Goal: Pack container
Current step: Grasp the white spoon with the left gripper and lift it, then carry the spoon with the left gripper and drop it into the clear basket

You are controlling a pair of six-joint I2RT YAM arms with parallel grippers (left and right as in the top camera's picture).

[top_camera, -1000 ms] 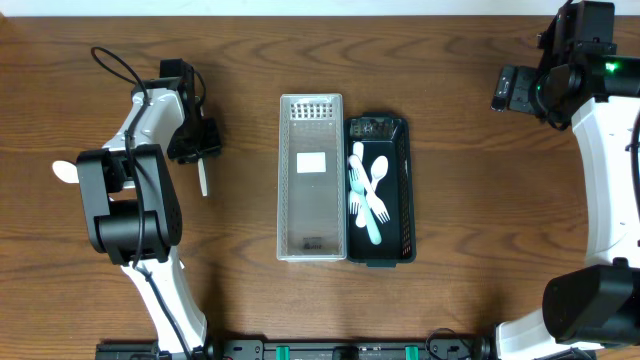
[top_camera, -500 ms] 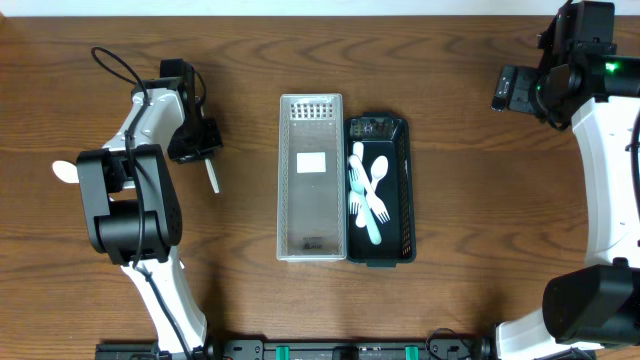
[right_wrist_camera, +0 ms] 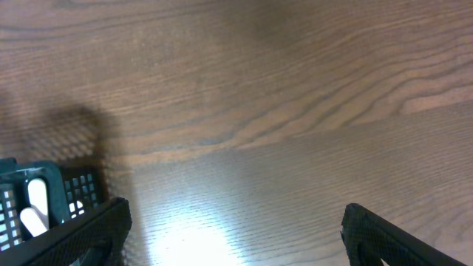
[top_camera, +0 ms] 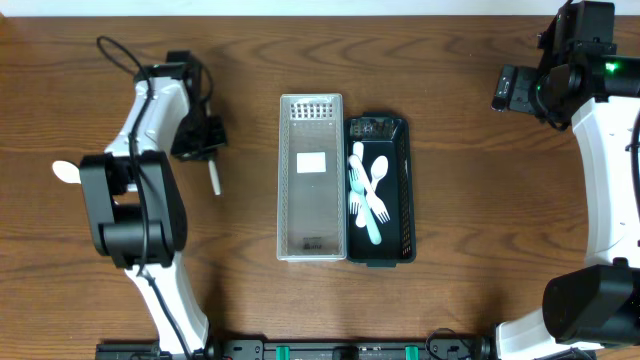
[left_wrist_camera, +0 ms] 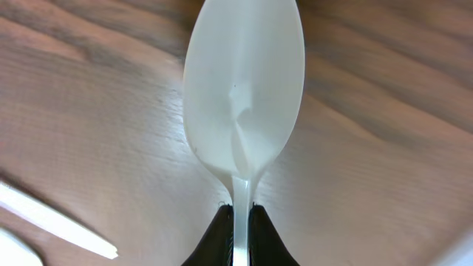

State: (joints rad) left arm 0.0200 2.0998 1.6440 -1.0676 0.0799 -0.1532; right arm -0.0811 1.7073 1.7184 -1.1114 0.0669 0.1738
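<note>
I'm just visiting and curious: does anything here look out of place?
Some white cutlery lies at the table's far left, half hidden by the left arm, far from the green bin where the other cutlery lies crisscrossed. Nothing looks spilled or broken.

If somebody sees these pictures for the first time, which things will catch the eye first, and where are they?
A white spoon fills the left wrist view, its handle pinched in the left gripper at the left side of the table. In the middle, a clear container stands empty beside a dark teal basket that holds white and pale blue cutlery. The right gripper hangs open at the far right.
</note>
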